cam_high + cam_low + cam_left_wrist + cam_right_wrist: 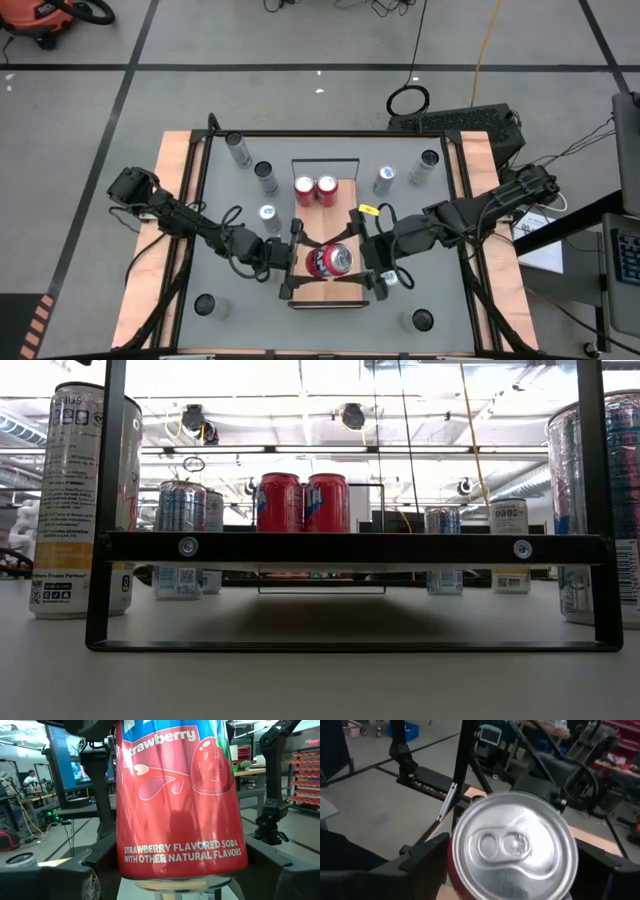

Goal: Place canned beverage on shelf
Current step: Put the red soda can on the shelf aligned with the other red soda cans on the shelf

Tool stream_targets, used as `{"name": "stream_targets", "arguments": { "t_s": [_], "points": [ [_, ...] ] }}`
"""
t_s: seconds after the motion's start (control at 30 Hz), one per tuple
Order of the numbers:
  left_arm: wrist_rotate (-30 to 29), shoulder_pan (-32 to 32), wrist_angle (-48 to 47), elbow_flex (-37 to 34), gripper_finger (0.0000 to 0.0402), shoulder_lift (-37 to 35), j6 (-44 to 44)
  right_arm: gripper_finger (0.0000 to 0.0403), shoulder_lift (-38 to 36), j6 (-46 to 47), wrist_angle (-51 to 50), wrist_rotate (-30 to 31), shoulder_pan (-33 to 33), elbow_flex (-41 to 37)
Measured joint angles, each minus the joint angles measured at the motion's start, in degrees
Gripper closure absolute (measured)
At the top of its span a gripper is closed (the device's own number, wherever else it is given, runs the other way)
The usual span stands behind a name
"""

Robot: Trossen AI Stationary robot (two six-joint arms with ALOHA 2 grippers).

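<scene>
A red strawberry soda can (330, 262) hangs above the near end of the shelf (342, 215), between my two grippers. My left gripper (302, 262) comes from the table's left and is shut on the can (175, 810). My right gripper (364, 264) comes from the right, open, one finger on each side of the can's silver top (512, 845). Two more red cans (316, 190) stand on their bases at the shelf's far end, also in the low view (303, 502). The low view shows neither gripper nor the held can. My left gripper pinches the can's lower body (127, 870) between its two fingers (82, 880), one on each side. The fingers come about level from the table's left. The can is roughly upright, a little tilted, and lifted clear of the shelf. My right gripper: I cannot tell whether its fingers (427, 862) touch the can.
Several silver and grey cans stand on the grey tabletop around the shelf, such as one at the far left (237, 150), one at the far right (425, 167) and one near the left arm (268, 215). The shelf's black frame (350, 547) raises the board off the table.
</scene>
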Motion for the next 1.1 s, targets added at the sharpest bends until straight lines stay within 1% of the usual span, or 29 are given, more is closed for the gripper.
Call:
{"name": "stream_targets", "arguments": {
  "t_s": [0.3, 0.5, 0.57, 0.73, 0.8, 0.93, 1.03, 1.1],
  "points": [
    [-0.7, 0.0, 0.8, 0.0, 0.0109, 0.0, 0.9, 0.0090, 0.0, 0.7, 0.8, 0.1, 0.0, 0.0],
    [-1.6, 0.1, 0.9, 0.0, 0.0109, 0.0, 2.6, 0.0093, 0.0, 1.9, -0.6, 1.9, 0.0, 0.1],
    [-2.4, 0.1, 0.9, 0.0, 0.0109, 0.0, 3.3, 0.0106, 0.0, 2.1, -1.1, 1.9, -0.1, 0.1],
    [-3.1, 0.4, 0.9, 0.0, 0.0109, 0.0, 3.7, 0.0156, 0.0, 1.8, -1.7, 1.9, -0.2, 0.1],
    [-3.2, 0.6, 0.8, 0.0, 0.0109, 0.0, 3.7, 0.0167, -0.1, 1.6, -2.1, 2.0, -0.2, 0.1],
    [-3.5, 0.9, -0.5, 0.0, 0.0101, 0.0, 3.6, 0.0161, -0.1, 2.0, -3.2, 1.9, -0.3, 0.1],
    [-4.4, 1.0, -1.2, 0.0, 0.0083, 0.0, 3.2, 0.0149, -0.1, 2.8, -4.5, 1.8, -0.3, 0.1],
    [-5.6, 1.0, -1.0, 0.0, 0.0066, 0.0, 3.2, 0.0148, -0.1, 3.4, -5.2, 2.4, -0.3, 0.1]
  ]
}}
